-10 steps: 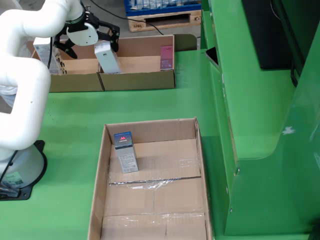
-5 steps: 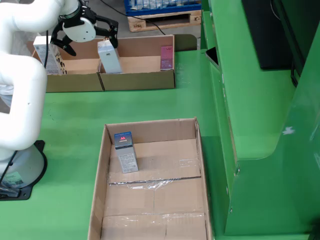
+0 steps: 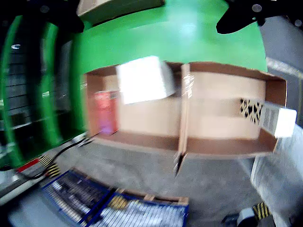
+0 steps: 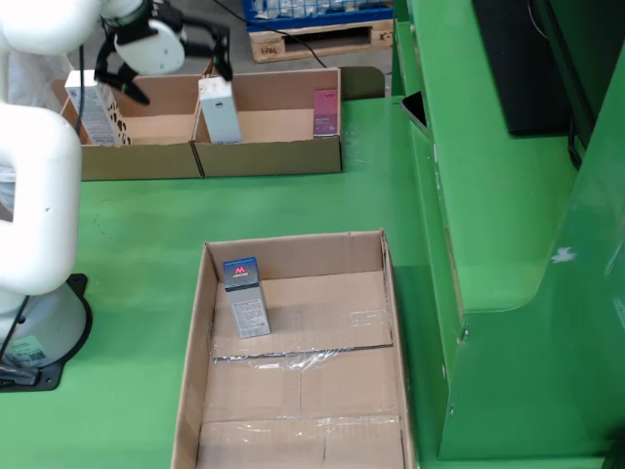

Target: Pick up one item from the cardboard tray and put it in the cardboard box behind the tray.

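In the still view my gripper (image 4: 172,66) hangs over the rear cardboard box (image 4: 269,156), its black fingers (image 4: 221,57) spread wide and holding nothing. A white-grey carton (image 4: 220,109) stands upright in the box's right compartment, just below the right finger and apart from it. The cardboard tray (image 4: 293,256) in front holds one grey carton with a blue top (image 4: 245,296). The wrist view is blurred. It shows the white carton (image 3: 144,79) inside the rear box (image 3: 222,146), with a dark fingertip (image 3: 239,18) at the top edge.
A pink carton (image 4: 325,110) stands at the right end of the rear box and shows in the wrist view (image 3: 106,112). A patterned carton (image 4: 98,112) stands in the left compartment. My white arm base (image 4: 34,327) is left of the tray. A green raised structure (image 4: 488,195) borders the right.
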